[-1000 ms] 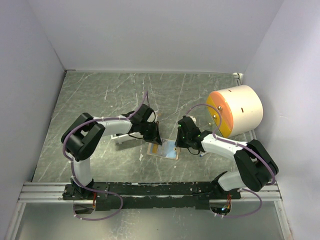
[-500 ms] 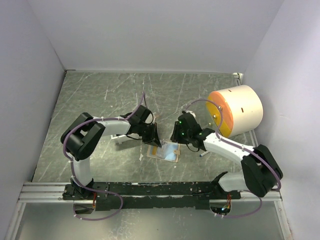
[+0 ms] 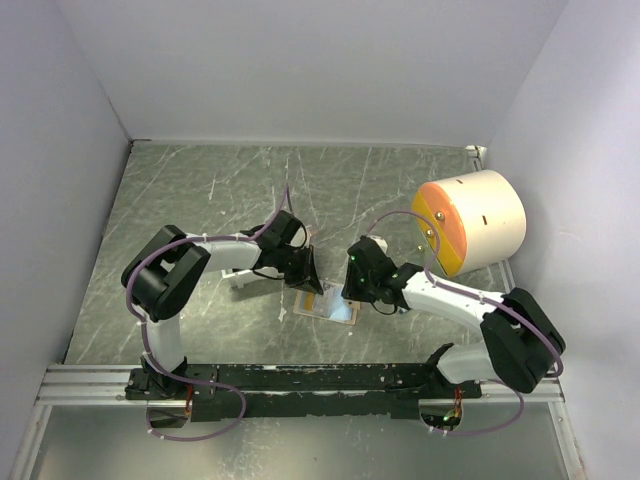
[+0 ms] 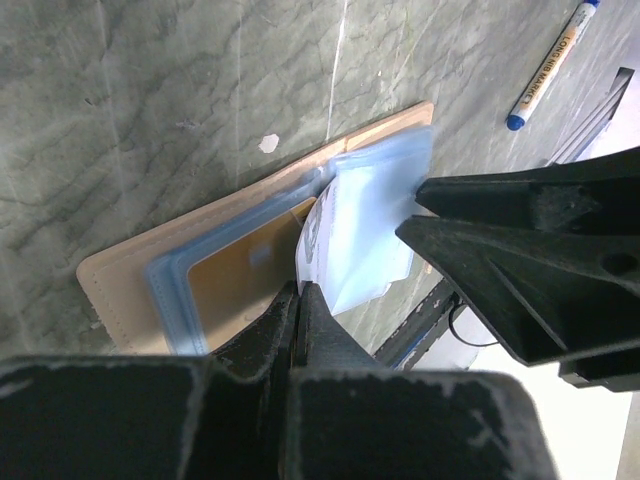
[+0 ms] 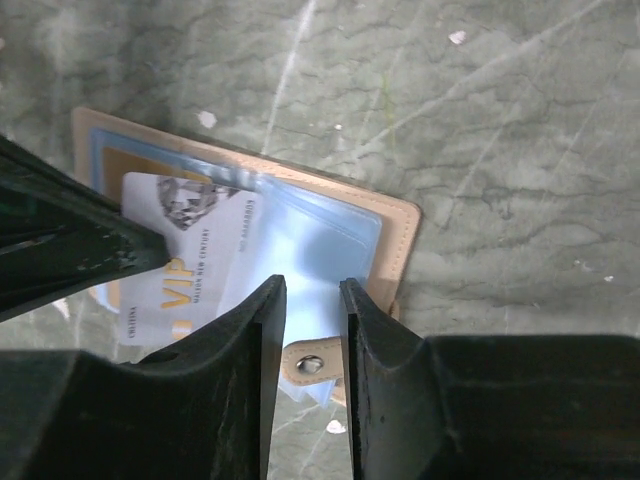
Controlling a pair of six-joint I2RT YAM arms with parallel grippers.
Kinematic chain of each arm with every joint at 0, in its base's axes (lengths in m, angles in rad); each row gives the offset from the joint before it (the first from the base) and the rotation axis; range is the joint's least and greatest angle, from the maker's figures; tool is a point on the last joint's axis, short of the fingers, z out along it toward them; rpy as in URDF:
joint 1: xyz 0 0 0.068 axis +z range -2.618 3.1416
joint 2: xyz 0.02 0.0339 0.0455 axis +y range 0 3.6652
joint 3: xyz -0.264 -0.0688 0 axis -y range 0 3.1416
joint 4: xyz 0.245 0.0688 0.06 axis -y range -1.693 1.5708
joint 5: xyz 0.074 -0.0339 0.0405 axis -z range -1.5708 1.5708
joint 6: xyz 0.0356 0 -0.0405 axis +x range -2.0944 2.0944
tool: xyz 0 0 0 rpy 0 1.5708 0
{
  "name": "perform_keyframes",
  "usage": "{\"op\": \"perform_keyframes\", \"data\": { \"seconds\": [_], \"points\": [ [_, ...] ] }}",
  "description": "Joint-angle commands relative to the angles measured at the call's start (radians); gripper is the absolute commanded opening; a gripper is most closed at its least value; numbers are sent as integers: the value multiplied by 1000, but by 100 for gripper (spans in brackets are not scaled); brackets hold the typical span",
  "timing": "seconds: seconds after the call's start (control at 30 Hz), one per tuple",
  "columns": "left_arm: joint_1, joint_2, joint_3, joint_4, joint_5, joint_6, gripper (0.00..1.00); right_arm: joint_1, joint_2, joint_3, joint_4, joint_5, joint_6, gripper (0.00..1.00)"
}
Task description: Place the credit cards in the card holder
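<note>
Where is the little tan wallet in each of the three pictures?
Top external: card holder lies low in the middle, between both grippers.
Left wrist: card holder fills the centre-left, lying open.
Right wrist: card holder is at centre, snap tab at the bottom.
Shared landmark: the white VIP card in its clear sleeve.

The card holder (image 3: 330, 303) is laid open near the desk's (image 3: 200, 190) near edge, flanked by both arms; a card (image 5: 185, 262) is tucked inside; a drum (image 3: 470, 221) is placed towards the right edge
</note>
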State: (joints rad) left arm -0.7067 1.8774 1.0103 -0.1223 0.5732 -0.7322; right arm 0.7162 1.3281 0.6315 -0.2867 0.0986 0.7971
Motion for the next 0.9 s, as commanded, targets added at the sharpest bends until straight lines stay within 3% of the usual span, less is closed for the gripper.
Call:
{"op": "perform_keyframes", "data": {
  "seconds": [0.0, 0.4, 0.87],
  "points": [
    [-4, 14, -14, -48, -25, -5, 7, 9, 35, -26, -12, 61, 18, 27],
    [0, 50, 46, -127, 14, 73, 7, 8, 93, -61, 26, 81, -2, 16],
    [-7, 93, 36, -90, 77, 38, 7, 9, 97, -55, 33, 82, -7, 14]
  ]
}}
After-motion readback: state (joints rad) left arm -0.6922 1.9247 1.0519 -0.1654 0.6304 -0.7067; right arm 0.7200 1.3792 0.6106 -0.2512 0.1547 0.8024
